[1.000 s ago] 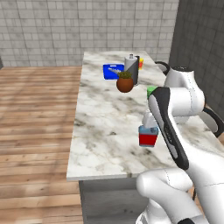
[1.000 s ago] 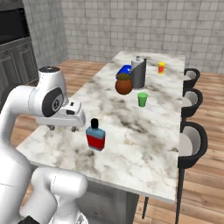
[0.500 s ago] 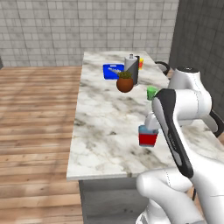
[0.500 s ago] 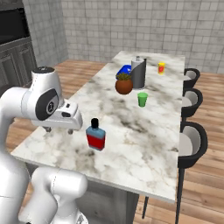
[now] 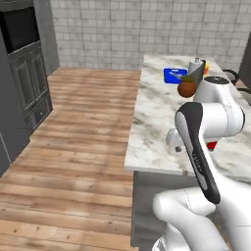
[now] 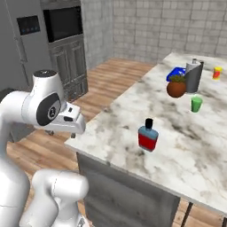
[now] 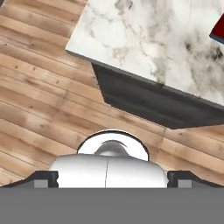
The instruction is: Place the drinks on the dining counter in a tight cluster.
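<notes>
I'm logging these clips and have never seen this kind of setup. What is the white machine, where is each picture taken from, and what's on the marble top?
The white machine is a jointed robot arm on a base that drives, in a rendered kitchen. Two cameras ride on the base, behind the arm to its left and right; a third sits on the hand and looks down past the corner of the long white marble dining counter to the wooden floor.

On the counter stand a squat blue flask with red label and black cap, a round brown pot with a plant, a grey cylinder, a small green cup, a small orange cup and a flat blue item.

The gripper's fingers are spread wide open, and nothing is seen held.
</notes>
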Motion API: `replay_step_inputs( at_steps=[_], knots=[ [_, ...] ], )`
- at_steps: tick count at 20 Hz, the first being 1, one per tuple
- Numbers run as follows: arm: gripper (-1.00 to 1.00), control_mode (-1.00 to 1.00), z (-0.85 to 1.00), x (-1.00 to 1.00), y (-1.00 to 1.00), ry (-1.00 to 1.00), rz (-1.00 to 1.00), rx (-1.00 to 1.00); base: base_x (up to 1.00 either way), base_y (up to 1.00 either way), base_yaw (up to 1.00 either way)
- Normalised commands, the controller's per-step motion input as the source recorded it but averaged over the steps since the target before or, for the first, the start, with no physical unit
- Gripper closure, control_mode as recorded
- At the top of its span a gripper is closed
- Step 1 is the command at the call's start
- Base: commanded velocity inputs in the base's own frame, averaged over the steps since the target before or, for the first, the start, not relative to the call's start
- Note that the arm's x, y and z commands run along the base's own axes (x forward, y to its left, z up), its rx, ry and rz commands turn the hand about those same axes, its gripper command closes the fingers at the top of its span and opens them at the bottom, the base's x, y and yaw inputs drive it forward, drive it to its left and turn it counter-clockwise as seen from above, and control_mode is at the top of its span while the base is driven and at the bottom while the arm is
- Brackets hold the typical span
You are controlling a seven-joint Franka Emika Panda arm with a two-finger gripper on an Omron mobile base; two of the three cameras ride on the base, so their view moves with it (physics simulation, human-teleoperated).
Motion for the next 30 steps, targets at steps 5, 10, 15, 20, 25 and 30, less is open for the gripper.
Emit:
replay_step_inputs(
  at_steps=[5, 10, 15, 20, 25, 30],
  knots=[
    [-1.00, 1.00, 0.00, 0.00, 0.00, 0.00, 0.00, 0.00, 0.00, 0.65, 0.92],
    [-1.00, 1.00, 0.00, 0.00, 0.00, 0.00, 0.00, 0.00, 0.34, 0.50, 0.86],
    [-1.00, 1.00, 0.00, 0.00, 0.00, 0.00, 0.00, 0.00, 1.00, 0.36, 0.66],
    [-1.00, 1.00, 0.00, 0.00, 0.00, 0.00, 0.00, 0.00, 0.87, 0.32, 0.77],
    [-1.00, 1.00, 0.00, 0.00, 0.00, 0.00, 0.00, 0.00, 0.98, 0.12, 0.69],
    [-1.00, 1.00, 0.00, 0.00, 0.00, 0.00, 0.00, 0.00, 1.00, 0.30, 0.27]
  ],
)
